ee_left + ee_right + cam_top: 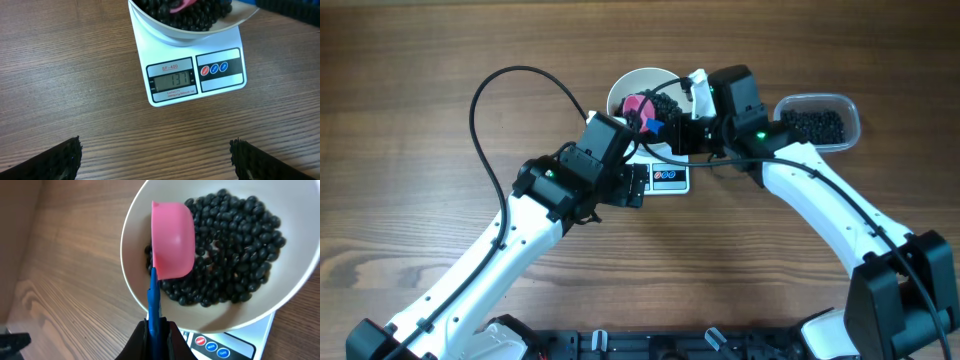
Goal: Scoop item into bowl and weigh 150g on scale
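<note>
- My right end effector (158,332) is clamped shut on the blue handle of the scoop (172,242). The pink cup is over the near-left part of the bowl (300,297), turned mouth-down as far as I can tell.
- The beans (235,255) lie heaped in the bowl. More sit in the clear tub (857,120) further toward the right edge of the worktop (420,100).
- The bowl sits on the scale (150,50), toward the middle of the far edge. The display seems to read 137, so I judge it short of the target.
- My left end effector (157,161) hangs with fingers spread wide, holding nothing, on the near side of the scale and looking at the display.
- Risks as I see them:
  - Another full scoop would probably overshoot; the top-up should be small.
  - If the scoop rests on the beans or the bowl's rim, the reading will be false.
  - Catching the rim on the way out could shift the bowl or flick beans onto the worktop.
</note>
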Motion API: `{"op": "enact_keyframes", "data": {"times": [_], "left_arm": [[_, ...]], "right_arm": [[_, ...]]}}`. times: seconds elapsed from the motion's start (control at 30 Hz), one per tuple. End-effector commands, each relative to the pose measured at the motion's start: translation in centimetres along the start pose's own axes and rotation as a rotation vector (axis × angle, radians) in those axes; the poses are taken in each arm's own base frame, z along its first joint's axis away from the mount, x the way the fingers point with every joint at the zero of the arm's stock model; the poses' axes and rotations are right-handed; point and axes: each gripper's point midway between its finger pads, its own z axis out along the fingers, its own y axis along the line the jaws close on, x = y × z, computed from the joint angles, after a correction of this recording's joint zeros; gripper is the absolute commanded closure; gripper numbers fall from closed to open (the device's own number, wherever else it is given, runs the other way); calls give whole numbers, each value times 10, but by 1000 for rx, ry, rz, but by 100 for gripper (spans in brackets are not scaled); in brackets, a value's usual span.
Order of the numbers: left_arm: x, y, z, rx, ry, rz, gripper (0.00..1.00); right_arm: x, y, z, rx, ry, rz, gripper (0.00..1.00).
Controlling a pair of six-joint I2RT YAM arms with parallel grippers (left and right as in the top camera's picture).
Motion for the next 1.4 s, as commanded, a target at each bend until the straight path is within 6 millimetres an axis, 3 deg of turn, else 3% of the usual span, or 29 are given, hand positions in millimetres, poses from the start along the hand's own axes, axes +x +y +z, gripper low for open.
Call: {"op": "enact_keyframes", "data": {"times": [0.0, 0.23, 0.47, 0.63, 1.27, 1.37], "left_arm": [[2, 2, 3, -2, 10, 2, 0], [2, 2, 3, -2, 10, 2, 0], [2, 2, 3, -2, 10, 2, 0], [2, 2, 3, -2, 10, 2, 0], [2, 2, 3, -2, 10, 2, 0], [2, 2, 3, -2, 10, 2, 0]], "right_arm": [[-21, 3, -15, -31, -62, 29, 96], [-41, 6, -43, -41, -149, 18, 96], [-50, 7, -58, -40, -190, -34, 96], [-48, 6, -57, -22, -187, -193, 96], [-38, 3, -55, -4, -147, -331, 96], [-38, 2, -55, 8, -146, -417, 96]]}}
